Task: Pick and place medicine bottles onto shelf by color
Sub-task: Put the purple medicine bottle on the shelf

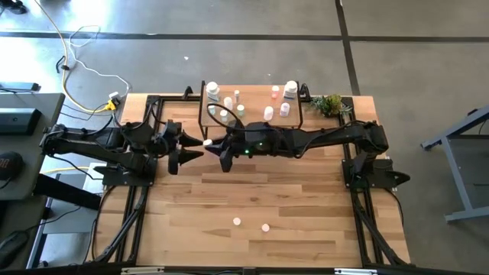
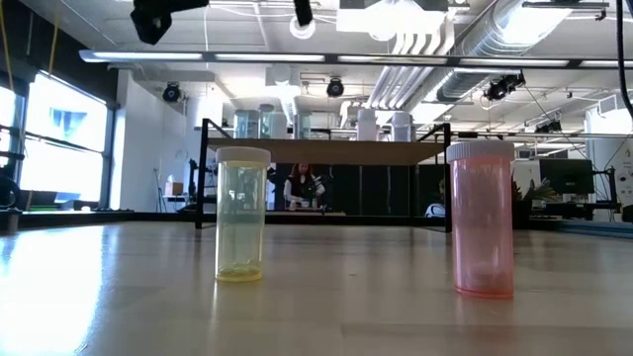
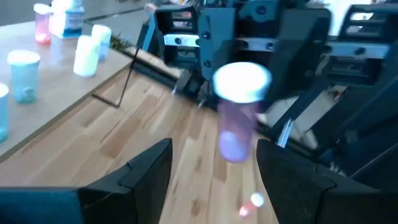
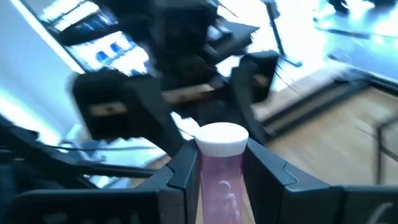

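The wooden surface (image 1: 252, 202) carries everything here, and my two arms reach in over its middle from either side. At the far edge stands the shelf (image 1: 252, 98), a light board on thin black legs, already holding a scatter of small bottles (image 1: 284, 109): white-capped ones, a couple of pink ones and some pale bluish ones. A green plant sprig (image 1: 330, 104) lies just beside the shelf's right end.

My right gripper (image 4: 219, 167) is clenched on a purplish-pink bottle (image 4: 220, 174) with a white cap. The bottle sits upright between my two dark fingers (image 4: 181, 171), the cap standing clear above them. From above, this gripper is near the middle of the surface, just in front of the shelf.

My left gripper (image 3: 211, 168) faces it from the other side, its fingers spread wide and grasping nothing. That same pink bottle hangs in front of the left gripper, lined up with the gap between the fingers but not between them, so the two grippers are close and apart.

Well away, toward the near edge of the surface, two more bottles stand upright and loose: a yellowish one with a white cap (image 2: 242, 215) and a pink one with a white cap (image 2: 482, 219). They stand near each other, not touching, and far from both grippers.
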You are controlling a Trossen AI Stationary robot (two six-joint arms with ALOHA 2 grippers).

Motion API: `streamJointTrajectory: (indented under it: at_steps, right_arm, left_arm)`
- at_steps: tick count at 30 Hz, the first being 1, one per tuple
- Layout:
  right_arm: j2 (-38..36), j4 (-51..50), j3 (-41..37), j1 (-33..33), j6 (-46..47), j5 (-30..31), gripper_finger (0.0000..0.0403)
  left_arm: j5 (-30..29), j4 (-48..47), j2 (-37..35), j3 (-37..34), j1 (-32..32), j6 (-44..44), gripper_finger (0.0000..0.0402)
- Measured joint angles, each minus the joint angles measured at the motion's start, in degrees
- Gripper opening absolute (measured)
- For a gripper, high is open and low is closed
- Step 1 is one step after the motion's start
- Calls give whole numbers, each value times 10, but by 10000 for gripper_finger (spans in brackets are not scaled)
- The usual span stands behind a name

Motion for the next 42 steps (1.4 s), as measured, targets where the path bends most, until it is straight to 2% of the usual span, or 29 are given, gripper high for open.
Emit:
streamJointTrajectory:
  at_steps: [7,18,21,31,35,42]
  right_arm:
    - [-1,60,0,0,-26,-22,90]
    - [-1,84,0,0,-28,-23,90]
    - [-1,84,0,0,-28,-22,90]
    - [0,82,0,-1,-28,-19,90]
    - [0,80,0,-1,-27,-20,103]
    - [-1,32,0,0,-16,-45,163]
  left_arm:
    - [3,70,23,0,0,-6,225]
    - [-4,130,48,0,0,0,223]
    - [1,130,53,0,0,0,203]
    - [8,139,57,0,-1,31,95]
    - [13,140,57,0,0,31,81]
    - [12,122,58,0,0,35,85]
